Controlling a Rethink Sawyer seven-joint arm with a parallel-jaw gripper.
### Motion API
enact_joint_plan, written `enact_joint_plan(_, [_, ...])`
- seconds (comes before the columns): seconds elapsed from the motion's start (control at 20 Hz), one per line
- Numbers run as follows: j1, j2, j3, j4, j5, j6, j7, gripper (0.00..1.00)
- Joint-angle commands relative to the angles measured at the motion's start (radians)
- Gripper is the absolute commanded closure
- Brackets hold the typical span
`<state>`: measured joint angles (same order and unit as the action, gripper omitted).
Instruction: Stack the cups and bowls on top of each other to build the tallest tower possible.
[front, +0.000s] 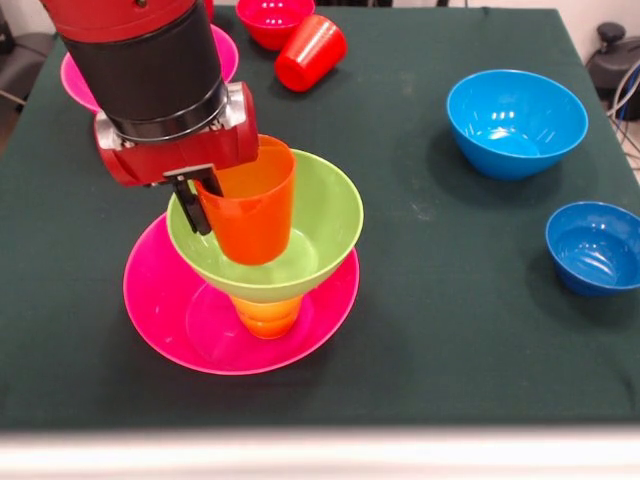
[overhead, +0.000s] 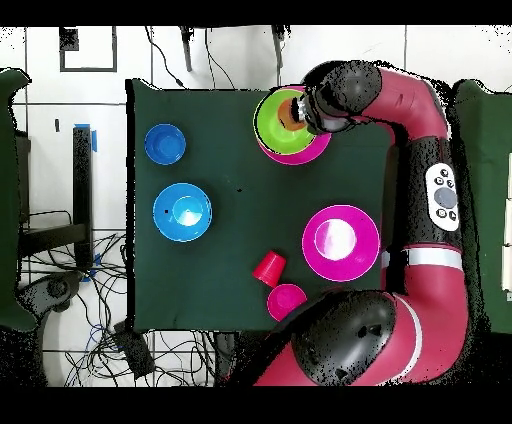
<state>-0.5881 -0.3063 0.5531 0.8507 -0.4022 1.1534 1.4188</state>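
A wide pink bowl sits on the table at the front left. An upright yellow-orange cup stands in it and carries the lime green bowl. An orange cup stands upright inside the green bowl, toward its left side. My gripper comes down from above and is shut on the orange cup's left rim, one black finger inside and one outside. In the overhead view the gripper covers part of the orange cup inside the green bowl.
A light blue bowl and a small dark blue bowl stand at the right. A red cup lies on its side by a small red bowl at the back. A second pink bowl is behind the arm.
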Motion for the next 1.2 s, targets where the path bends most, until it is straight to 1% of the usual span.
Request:
enact_joint_plan(0.05, [0.012,0.007,-0.008,0.027,-0.022,0.052,-0.131,1.0])
enact_joint_plan(0.15, [0.012,0.012,-0.003,0.02,-0.029,0.032,-0.144,1.0])
enact_joint_plan(0.25, [0.011,0.008,-0.007,0.029,-0.029,0.026,-0.136,1.0])
enact_joint_plan(0.65, [0.018,0.005,-0.011,0.052,-0.022,0.025,-0.112,1.0])
enact_joint_plan(1.1, [0.012,0.0,-0.019,0.094,-0.023,0.0,-0.099,1.0])
enact_joint_plan(1.2, [0.005,-0.008,-0.021,0.123,-0.022,-0.021,-0.093,1.0])
